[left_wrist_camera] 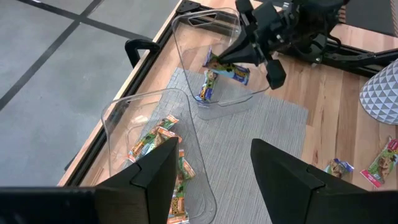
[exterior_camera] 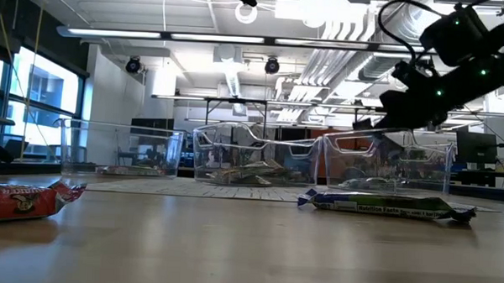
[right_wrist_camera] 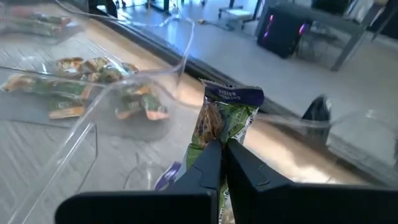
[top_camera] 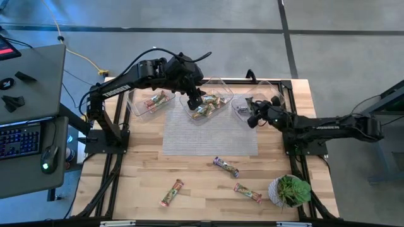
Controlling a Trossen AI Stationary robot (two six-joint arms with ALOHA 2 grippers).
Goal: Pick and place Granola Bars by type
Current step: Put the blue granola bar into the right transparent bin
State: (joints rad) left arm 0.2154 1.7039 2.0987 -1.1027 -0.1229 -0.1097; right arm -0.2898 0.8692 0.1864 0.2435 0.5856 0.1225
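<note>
My right gripper [right_wrist_camera: 222, 146] is shut on a purple-and-green granola bar [right_wrist_camera: 225, 112] over the right clear tub [top_camera: 268, 88], where another purple bar [left_wrist_camera: 207, 87] lies. My left gripper [left_wrist_camera: 214, 155] hangs open above the middle tub [top_camera: 218, 85], which holds several green-tan bars [top_camera: 208, 105], and it touches nothing. The left tub [top_camera: 136, 104] holds red-orange bars [top_camera: 158, 99]. Lying flat on the wood are a purple bar [top_camera: 226, 166] and two red-orange bars [top_camera: 172, 192], [top_camera: 248, 192]. My right gripper pinches the purple bar between its two fingers [right_wrist_camera: 208, 162] at one end [right_wrist_camera: 214, 138]; the rest, with its purple crimped end [right_wrist_camera: 233, 94], sticks out past the fingertips. The bar [left_wrist_camera: 227, 70] is lifted clear above the right tub's opening.
The three tubs stand in a row along the far side, at the far edge of a grey mat [top_camera: 208, 135]. A small potted plant [top_camera: 290, 189] stands at the near right corner. Bare wood lies between the loose bars near the front edge.
</note>
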